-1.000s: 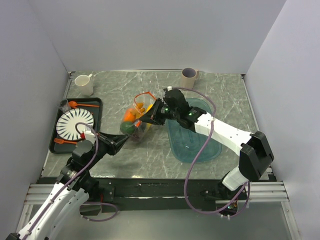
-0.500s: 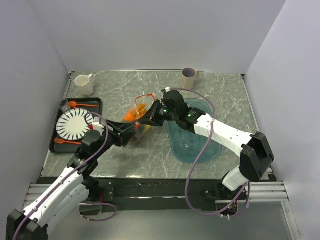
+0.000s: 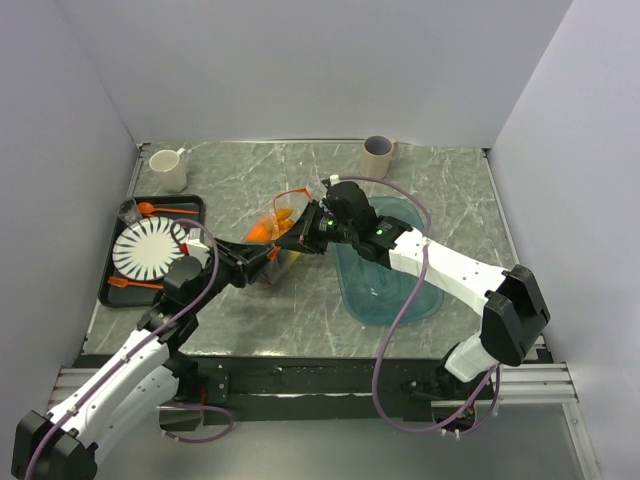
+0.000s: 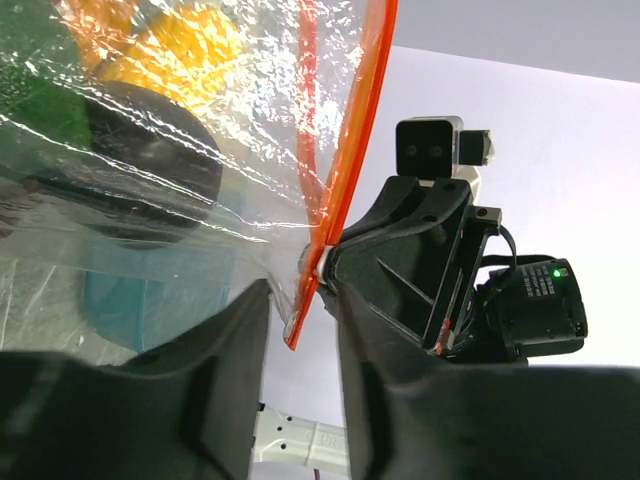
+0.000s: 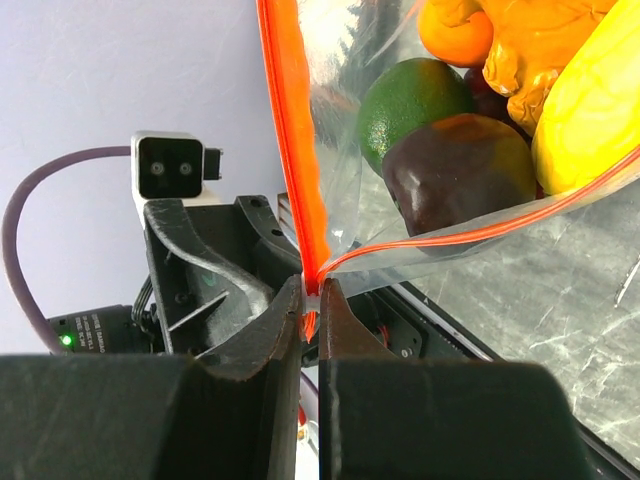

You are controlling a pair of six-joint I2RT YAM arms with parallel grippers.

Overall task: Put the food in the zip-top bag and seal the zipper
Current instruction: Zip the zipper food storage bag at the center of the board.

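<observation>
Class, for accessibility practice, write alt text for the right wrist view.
The right hand pinches the end of the zip-top bag's orange-red zipper, the mouth open above. Inside: a green fruit, a dark purple fruit, a yellow banana, an orange fruit. The left hand sits just behind.

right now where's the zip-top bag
In the top view the zip-top bag is mid-table, left of the teal tray and right of the black tray; the right gripper pinches its zipper end.
</observation>
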